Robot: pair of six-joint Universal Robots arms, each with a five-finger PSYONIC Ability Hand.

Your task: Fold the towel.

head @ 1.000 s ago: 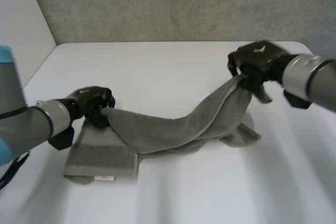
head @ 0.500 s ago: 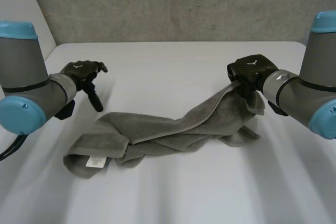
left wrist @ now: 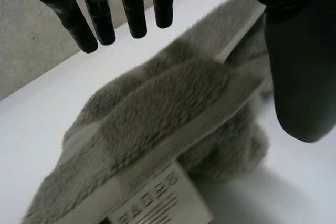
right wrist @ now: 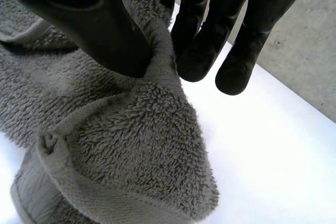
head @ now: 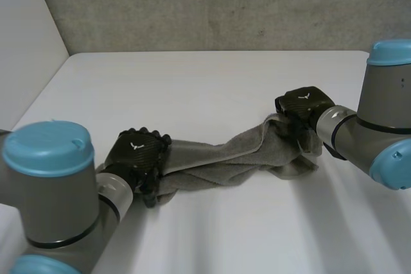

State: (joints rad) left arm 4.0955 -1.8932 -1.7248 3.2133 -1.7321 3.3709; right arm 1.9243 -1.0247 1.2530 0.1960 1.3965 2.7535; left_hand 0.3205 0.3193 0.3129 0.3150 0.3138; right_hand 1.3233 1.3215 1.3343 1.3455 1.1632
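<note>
Two black hands are sitting at opposite ends of the grey towel [head: 225, 158], which is lying bunched into a long, crumpled strip across the white table [head: 212, 88].

Your left hand [head: 137, 157] is resting over the towel's left end. In the left wrist view you are seeing its fingers [left wrist: 100, 17] hanging straight and spread well apart from the thumb, with nothing curled round the cloth. The rumpled towel [left wrist: 157, 114] is lying under the palm, a white label [left wrist: 152, 208] is showing on its folded edge, and bare table [left wrist: 294, 182] is lying beside it.

Your right hand [head: 302, 104] is gripping the towel's right end. In the right wrist view the thumb [right wrist: 84, 19] and fingers [right wrist: 199, 40] are pinching a ridge of the towel [right wrist: 142, 150] between them, and the cloth is falling away from that pinch in thick folds onto the table [right wrist: 262, 145].
</note>
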